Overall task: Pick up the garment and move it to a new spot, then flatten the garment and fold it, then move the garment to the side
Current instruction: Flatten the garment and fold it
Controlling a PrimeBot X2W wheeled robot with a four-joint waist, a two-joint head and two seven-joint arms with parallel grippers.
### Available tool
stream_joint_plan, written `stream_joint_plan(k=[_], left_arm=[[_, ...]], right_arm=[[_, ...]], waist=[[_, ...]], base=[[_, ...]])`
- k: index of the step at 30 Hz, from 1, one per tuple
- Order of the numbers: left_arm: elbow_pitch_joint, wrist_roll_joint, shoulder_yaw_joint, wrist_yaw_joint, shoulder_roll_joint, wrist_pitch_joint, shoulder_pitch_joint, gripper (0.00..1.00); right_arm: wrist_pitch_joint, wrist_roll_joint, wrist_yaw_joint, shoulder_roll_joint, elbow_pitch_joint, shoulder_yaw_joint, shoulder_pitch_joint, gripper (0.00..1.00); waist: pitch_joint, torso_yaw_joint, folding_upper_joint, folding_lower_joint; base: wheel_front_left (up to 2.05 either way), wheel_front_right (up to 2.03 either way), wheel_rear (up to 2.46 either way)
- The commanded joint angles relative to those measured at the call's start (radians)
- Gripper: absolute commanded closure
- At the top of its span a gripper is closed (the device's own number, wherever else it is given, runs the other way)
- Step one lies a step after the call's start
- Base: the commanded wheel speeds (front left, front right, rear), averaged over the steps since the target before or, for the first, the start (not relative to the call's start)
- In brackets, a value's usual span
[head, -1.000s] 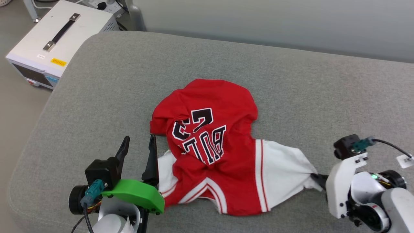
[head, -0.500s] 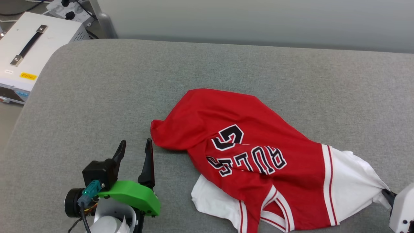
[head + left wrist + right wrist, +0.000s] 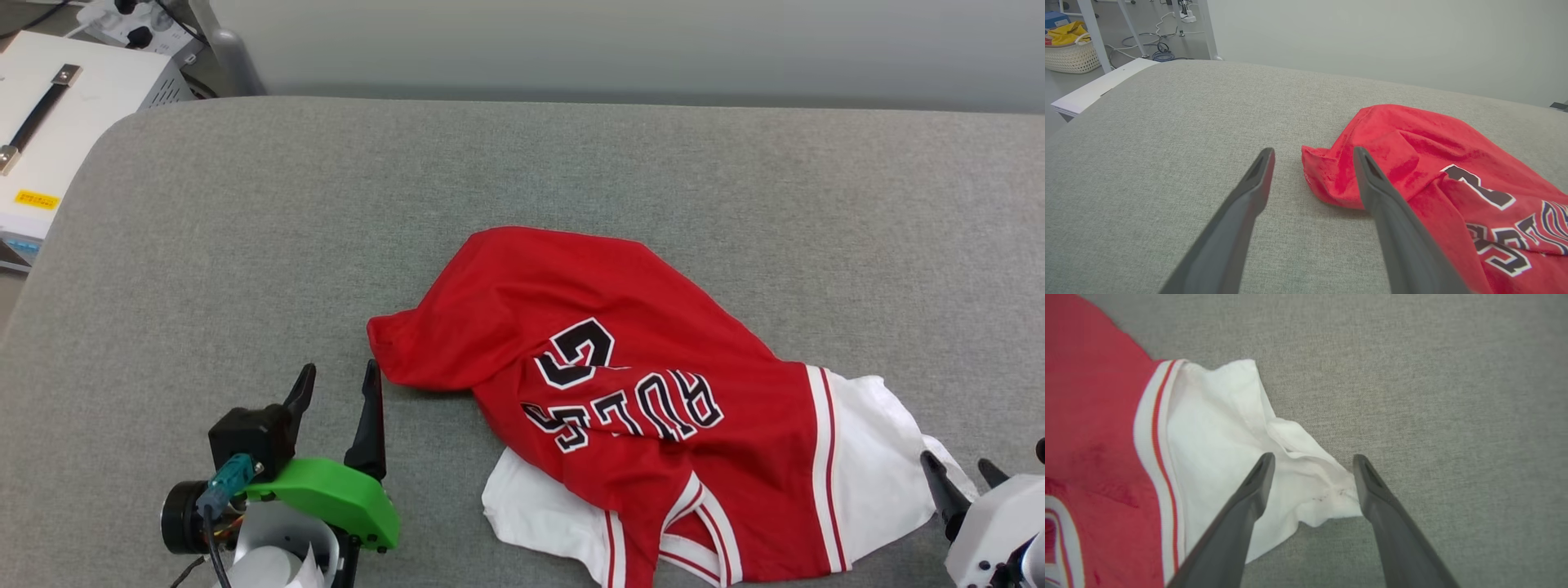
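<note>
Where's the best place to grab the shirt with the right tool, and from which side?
Grip the pointed tip of the shirt's white sleeve, coming from the robot's right, low along the cushion. That tip sticks out past the red body as a bunched, raised fold, and the open right tool straddles it, so closing there should probably catch cloth.

The right gripper has let go of the white sleeve it pinched about a second ago, its fingers now spread either side of the sleeve's tip. The shirt, bunched a second ago, lies drawn out toward the robot's right.
</note>
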Motion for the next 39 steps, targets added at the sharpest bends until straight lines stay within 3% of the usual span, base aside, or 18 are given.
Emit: stream_joint_plan(k=[1,9,14,23,33,39], left_arm=[[0.006,-0.008,0.001,-0.006,0.004,0.003,0.0,0.0],[0.017,-0.027,-0.015,-0.023,0.019,0.042,0.009,0.0],[0.01,-0.054,-0.041,-0.05,0.056,0.159,-0.022,0.0],[-0.013,-0.088,-0.159,-0.113,0.099,0.453,-0.101,0.0],[0.07,-0.061,-0.343,-0.22,0.059,0.714,-0.217,0.0],[0.143,-0.017,-0.436,-0.26,0.042,0.835,-0.274,0.0]], right_arm=[[-0.037,-0.019,-0.001,0.001,-0.006,0.006,-0.01,0.0],[-0.292,-0.092,-0.001,0.07,-0.086,0.017,0.012,0.0],[-0.386,-0.143,-0.001,0.109,-0.168,0.066,0.031,0.0],[-0.419,-0.178,-0.001,0.139,-0.294,0.166,0.071,0.0],[-0.423,-0.156,-0.001,0.149,-0.314,0.216,0.053,0.0],[-0.436,-0.146,-0.001,0.148,-0.317,0.213,0.032,0.0]], waist=[[-0.015,-0.003,0.0,0.0],[-0.06,-0.006,0.0,0.0],[-0.08,-0.014,0.0,0.0],[-0.078,-0.067,0.0,0.0],[-0.019,-0.118,0.0,0.0],[0.022,-0.131,0.0,0.0]], base=[[0.0,0.0,0.0],[0.0,0.0,0.0],[0.0,0.0,0.0],[0.0,0.0,0.0],[0.0,0.0,0.0],[0.0,0.0,0.0]])
